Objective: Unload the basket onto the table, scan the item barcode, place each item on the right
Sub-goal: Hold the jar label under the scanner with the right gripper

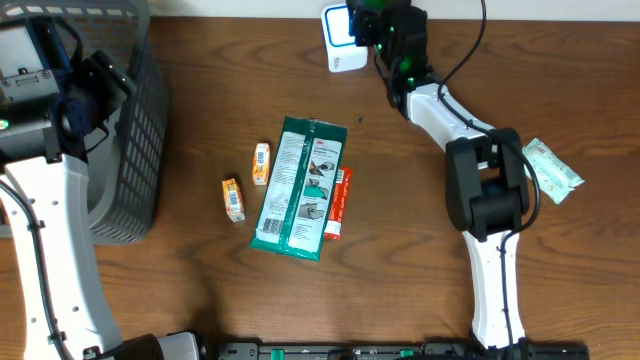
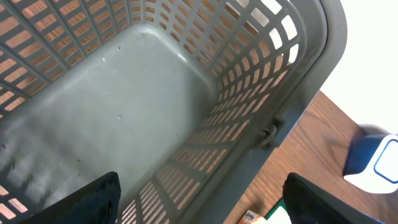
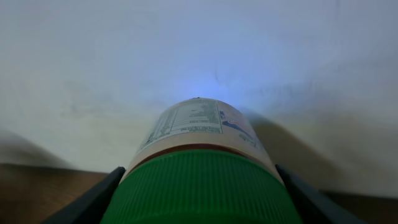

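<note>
a: item one, the task's thing?
b: bottle (image 3: 198,124), green cap (image 3: 199,186), pale printed label. it lay on its side in the right claw (image 3: 199,202), cap toward the wrist camera, far end toward a white surface with a faint blue glow on it. whether the label panel carried a barcode could not be read.

a: right claw, condition?
b: pinched on the bottle, one finger (image 3: 93,199) at each flank of the cap. from overhead the arm reached to the far edge of the worktop (image 1: 400,260), just beside the scanner (image 1: 338,40).

a: scanner?
b: white body, blue face, upright at the far edge. it also showed at the right margin of the left wrist view.

a: left claw?
b: left claw (image 2: 208,202) was spread wide, nothing between the fingers (image 2: 93,199). it hung over the inside of the basket (image 2: 298,81).

a: basket?
b: grey plastic, slotted walls, solid floor, at the left end of the worktop. no goods showed in the part seen.

a: loose stock on the worktop?
b: five entries. green packet (image 1: 300,190), long and flat, mid-worktop. red pack (image 1: 340,200), narrow, touching the packet's right side and partly under it. upper orange box (image 1: 261,163), just beside the packet's left edge. lower orange box (image 1: 233,198), a little further left, apart from the packet. white-and-green pouch (image 1: 550,170), well apart, on the right beside the right arm's elbow.
</note>
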